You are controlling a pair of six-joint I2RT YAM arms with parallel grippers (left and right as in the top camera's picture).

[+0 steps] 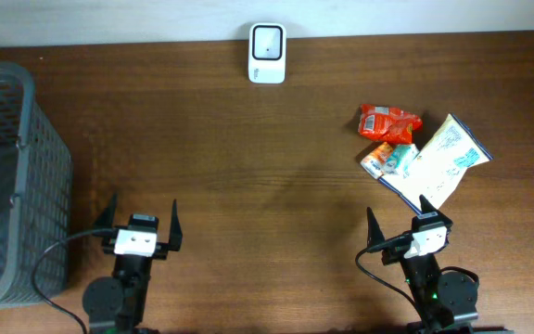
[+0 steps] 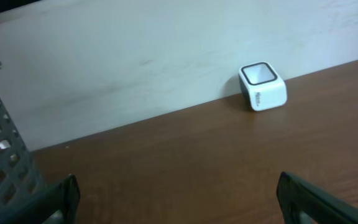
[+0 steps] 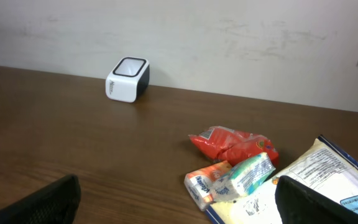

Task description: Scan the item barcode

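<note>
Your L gripper [image 1: 143, 206] & R gripper [image 1: 399, 215]: jaws wide open, empty; scanner [image 1: 267, 53] at 12 o'clock, packets [image 1: 438, 160] at 3.

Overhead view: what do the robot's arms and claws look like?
Both arms are black, each with a white block at the wrist and a looping black cable. The left claw and right claw each have two thin, pointed black fingers. The right arm shows a green light.
</note>
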